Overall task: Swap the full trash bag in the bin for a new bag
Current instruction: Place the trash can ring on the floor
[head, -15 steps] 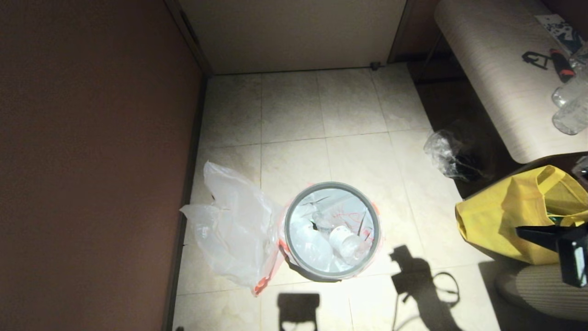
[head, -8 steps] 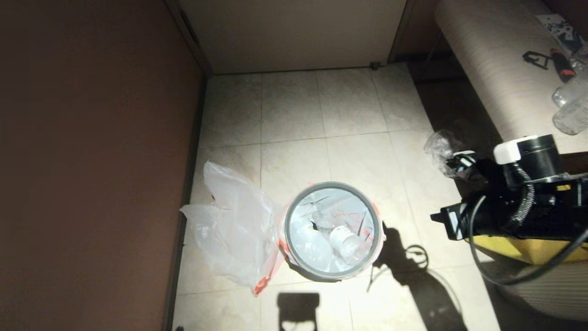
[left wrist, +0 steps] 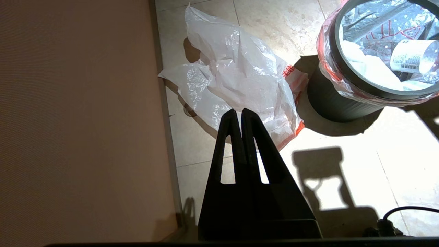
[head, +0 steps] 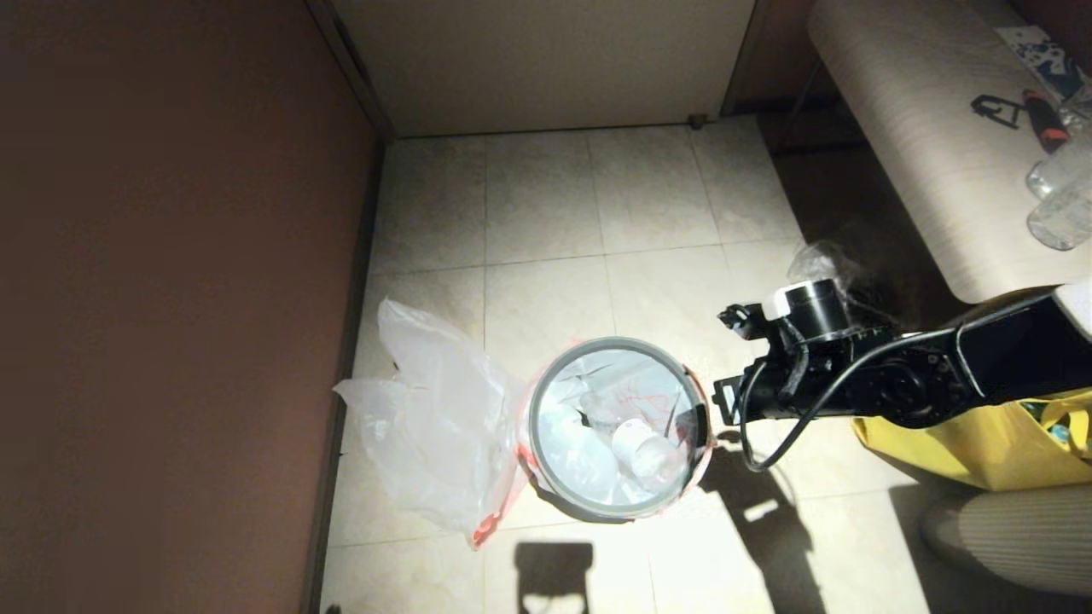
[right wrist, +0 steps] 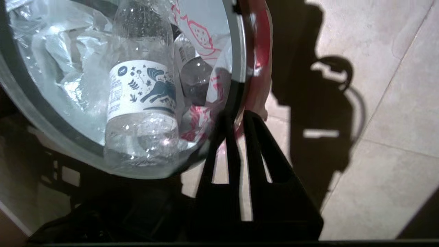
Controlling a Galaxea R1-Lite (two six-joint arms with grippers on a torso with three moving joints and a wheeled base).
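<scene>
Right gripper (right wrist: 236,118) over bin (head: 616,505) rim, arm stretched across, fingers nrly together.

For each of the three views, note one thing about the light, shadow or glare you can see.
Head view: strong light falls on the bin and floor tiles; the right hand casts a hard dark shadow.
Left wrist view: glare glints off the new bag; the left hand shows as a silhouette.
Right wrist view: highlights sparkle on a clear bottle inside the full trash bag.
</scene>
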